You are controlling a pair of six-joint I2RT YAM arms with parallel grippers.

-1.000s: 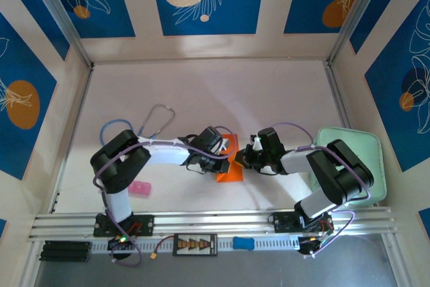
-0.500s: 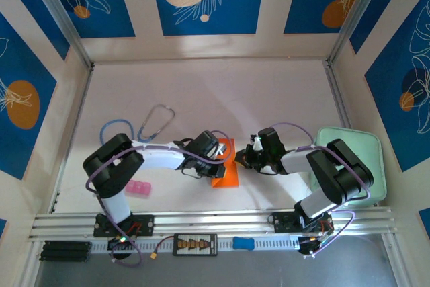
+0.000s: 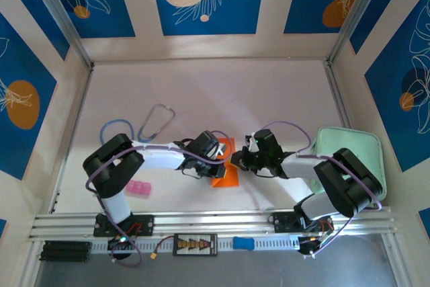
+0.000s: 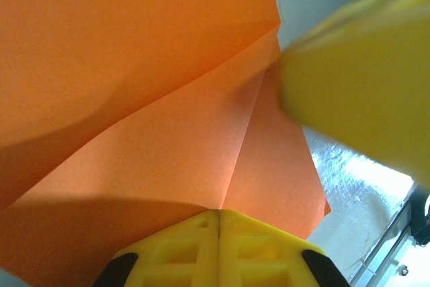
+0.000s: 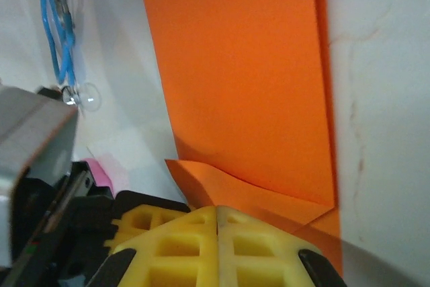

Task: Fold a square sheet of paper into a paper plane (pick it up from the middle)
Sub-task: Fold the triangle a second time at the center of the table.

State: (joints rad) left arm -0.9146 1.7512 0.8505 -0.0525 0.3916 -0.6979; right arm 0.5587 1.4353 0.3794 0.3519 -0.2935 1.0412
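Left end effector (image 4: 218, 221) has its yellow fingers pressed together on a creased fold of the square sheet of paper (image 3: 226, 173). Right end effector (image 5: 216, 218) is closed and empty just above it. The orange sheet, partly folded, lies on the surface (image 3: 201, 92) left of the pale green tray (image 3: 356, 140). A pink block (image 3: 140, 189) sits much farther left of that tray.
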